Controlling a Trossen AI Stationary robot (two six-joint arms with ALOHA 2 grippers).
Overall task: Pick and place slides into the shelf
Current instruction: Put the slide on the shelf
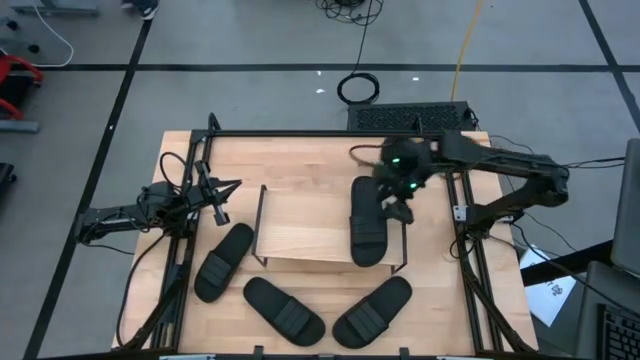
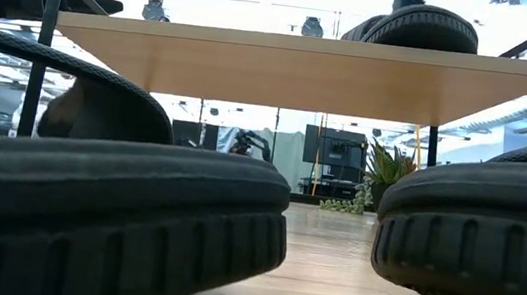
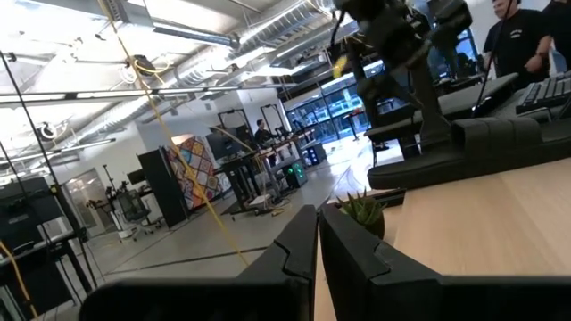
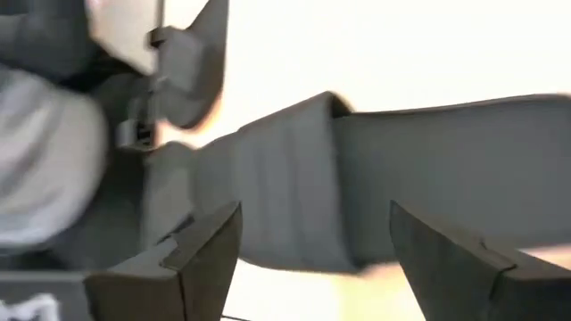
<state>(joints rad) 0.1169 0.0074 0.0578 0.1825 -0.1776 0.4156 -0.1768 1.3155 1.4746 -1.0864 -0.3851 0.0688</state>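
Right gripper with jaws spread wide, empty, poised over the strap end of a slide that lies lengthwise on the top board of the shelf, near the board's right edge; whether a jaw tip brushes the slide is hard to tell from above. Left gripper with jaws closed on nothing, held above the bench near its left edge. Three more slides rest on the bench: one just beside the shelf's left wire frame, two along the bench's front edge, before the shelf.
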